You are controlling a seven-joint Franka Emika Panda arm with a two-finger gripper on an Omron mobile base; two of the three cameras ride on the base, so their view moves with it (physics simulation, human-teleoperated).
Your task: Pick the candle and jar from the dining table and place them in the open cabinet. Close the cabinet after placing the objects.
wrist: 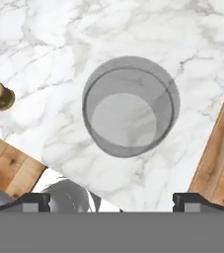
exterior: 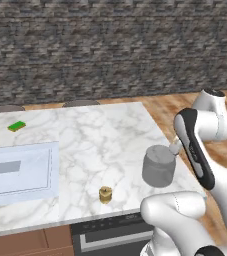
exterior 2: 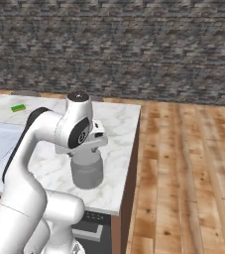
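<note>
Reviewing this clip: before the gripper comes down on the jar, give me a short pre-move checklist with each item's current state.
1. Gripper centred over the jar: not yet, the jar lies ahead of the fingers in the hand view.
2. Fingers wider apart than the jar: no, even with jaws open.
3. Jar upright on the dining table: ok.
4. Candle apart from the jar: ok.
5. Jar's margin from the table edge: ok, though it stands near the corner.
6. Cabinet open: cannot tell.

Rendered kitchen interior. A rough grey-brown stone wall (exterior: 110, 50) spans the rear, from 9 to 3 o'clock. Wood-plank flooring (exterior 2: 183, 173) in warm brown runs toward 3 o'clock in the right base view. Two grey round seat tops (exterior: 81, 103) stand near 12 o'clock. Lighting is even and diffuse.
</note>
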